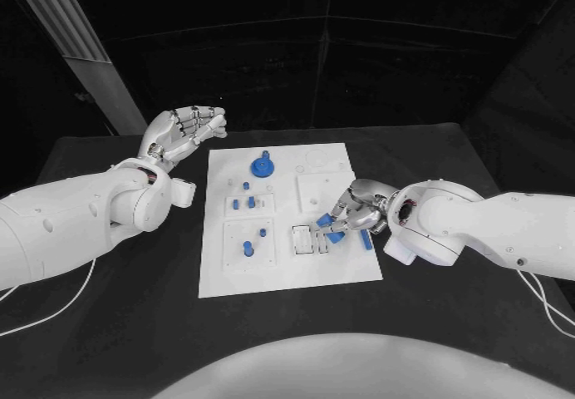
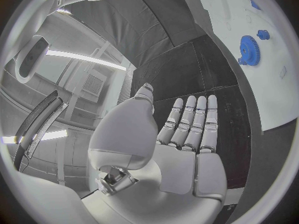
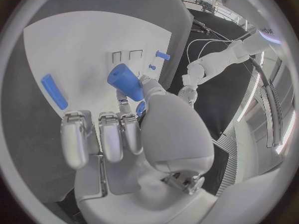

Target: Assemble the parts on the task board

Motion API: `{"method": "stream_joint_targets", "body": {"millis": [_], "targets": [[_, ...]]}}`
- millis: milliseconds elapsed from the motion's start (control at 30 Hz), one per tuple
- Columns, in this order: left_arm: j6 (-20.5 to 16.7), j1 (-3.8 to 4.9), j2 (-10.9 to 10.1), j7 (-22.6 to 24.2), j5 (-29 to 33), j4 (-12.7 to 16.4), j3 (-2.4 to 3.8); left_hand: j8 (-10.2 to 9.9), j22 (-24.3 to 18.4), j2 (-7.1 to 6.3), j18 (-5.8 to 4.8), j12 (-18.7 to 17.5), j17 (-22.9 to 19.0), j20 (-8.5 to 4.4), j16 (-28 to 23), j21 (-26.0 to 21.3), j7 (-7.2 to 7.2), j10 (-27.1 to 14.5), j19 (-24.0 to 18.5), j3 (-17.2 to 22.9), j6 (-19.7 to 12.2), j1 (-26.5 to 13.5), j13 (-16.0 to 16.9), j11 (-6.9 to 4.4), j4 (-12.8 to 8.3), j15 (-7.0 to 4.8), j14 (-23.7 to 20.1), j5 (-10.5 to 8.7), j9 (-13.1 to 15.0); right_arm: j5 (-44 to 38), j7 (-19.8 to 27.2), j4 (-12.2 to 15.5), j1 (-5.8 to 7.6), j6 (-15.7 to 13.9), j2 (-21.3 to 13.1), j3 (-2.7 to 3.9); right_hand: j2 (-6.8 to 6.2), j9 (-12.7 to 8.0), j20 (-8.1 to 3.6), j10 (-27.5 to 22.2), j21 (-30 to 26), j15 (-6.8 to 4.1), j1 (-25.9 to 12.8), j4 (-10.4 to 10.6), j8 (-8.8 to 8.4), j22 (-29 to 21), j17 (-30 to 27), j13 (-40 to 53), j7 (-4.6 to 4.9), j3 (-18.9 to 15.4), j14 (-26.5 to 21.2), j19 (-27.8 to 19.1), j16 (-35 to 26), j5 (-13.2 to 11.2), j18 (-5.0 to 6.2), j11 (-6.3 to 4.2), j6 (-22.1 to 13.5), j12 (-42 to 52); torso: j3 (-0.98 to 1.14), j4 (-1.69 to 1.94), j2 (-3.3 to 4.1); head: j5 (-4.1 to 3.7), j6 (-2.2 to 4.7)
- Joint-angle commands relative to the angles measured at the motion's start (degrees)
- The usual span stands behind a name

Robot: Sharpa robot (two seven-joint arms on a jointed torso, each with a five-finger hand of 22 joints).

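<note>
The white task board (image 1: 287, 270) lies in the middle of the black table. My right hand (image 1: 355, 214) hovers over the board's right side and pinches a blue cylindrical part (image 1: 325, 220), seen close up (image 3: 124, 82) between thumb and a finger of that hand (image 3: 134, 134). A blue bar (image 1: 366, 239) lies flat on the board beside that hand, and shows again (image 3: 54, 91) in the right wrist view. A blue gear (image 1: 263, 169) sits near the board's far end. My left hand (image 1: 186, 129) is raised off the board's far left corner, holding nothing; its fingers (image 2: 193, 129) are stretched out.
Several small blue pegs (image 1: 246, 202) stand in the board's left-hand blocks, with more (image 1: 247, 247) nearer me. The gear (image 2: 248, 49) also appears beyond my left hand. Black tabletop (image 1: 108, 332) surrounds the board on all sides.
</note>
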Motion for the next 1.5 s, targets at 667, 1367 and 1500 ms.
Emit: {"method": "stream_joint_targets", "body": {"millis": [667, 1367, 1500], "targets": [[0.64, 0.07, 0.04, 6.55, 0.12, 0.09, 0.03, 0.25, -0.09, 0.64, -0.57, 0.25, -0.12, 0.00, 0.29, -0.28, 5.17, -0.30, 0.26, -0.36, -0.52, -0.09, -0.09, 0.10, 0.00, 0.00, -0.48, 0.14, -0.07, 19.49, -1.56, -3.26, 0.23, -0.57, 4.08, -0.05, 0.06, -0.25, -0.81, 6.07, 0.18, -0.56, -3.10, 1.51, -1.20, 15.09, 15.05, 15.08, -3.94, -1.06, 6.06, 5.94, 0.14, -0.37, -0.85, -0.35, 4.86, 0.15, 0.08, 0.10, 0.10, 0.54, 0.00], [0.66, 0.07, 0.11, 6.48, 0.12, -0.03, 0.03, 0.31, -0.10, 0.67, -0.58, 0.31, -0.18, 0.00, 0.35, -0.28, 5.17, -0.32, 0.26, -0.38, -0.54, -0.04, -0.09, 0.10, -0.01, 0.00, -0.48, 0.14, -0.07, 19.66, -5.66, -3.45, 0.22, 2.40, 4.81, -0.07, 0.20, -0.49, -0.80, 6.07, 0.18, -0.50, -3.86, 1.87, -2.00, 15.09, 15.05, 15.08, -3.74, -1.65, 6.06, 5.94, 0.14, -1.06, -0.85, -0.20, 4.67, 0.15, 0.05, 0.00, 0.07, 0.59, 0.00], [0.66, 0.07, 0.12, 6.48, 0.12, -0.02, 0.03, 0.31, -0.10, 0.67, -0.58, 0.31, -0.18, 0.00, 0.35, -0.28, 5.17, -0.32, 0.26, -0.38, -0.54, -0.04, -0.09, 0.10, -0.01, 0.00, -0.48, 0.14, -0.07, 19.66, -5.76, -3.64, 0.21, 2.40, 5.10, -0.07, 0.21, -0.53, -0.79, 6.07, 0.18, -0.47, -4.10, 1.98, -2.16, 15.09, 15.05, 15.08, -3.68, -1.85, 6.06, 5.94, 0.14, -1.23, -0.85, -0.15, 4.68, 0.15, 0.05, 0.04, 0.08, 0.60, 0.00]]}}
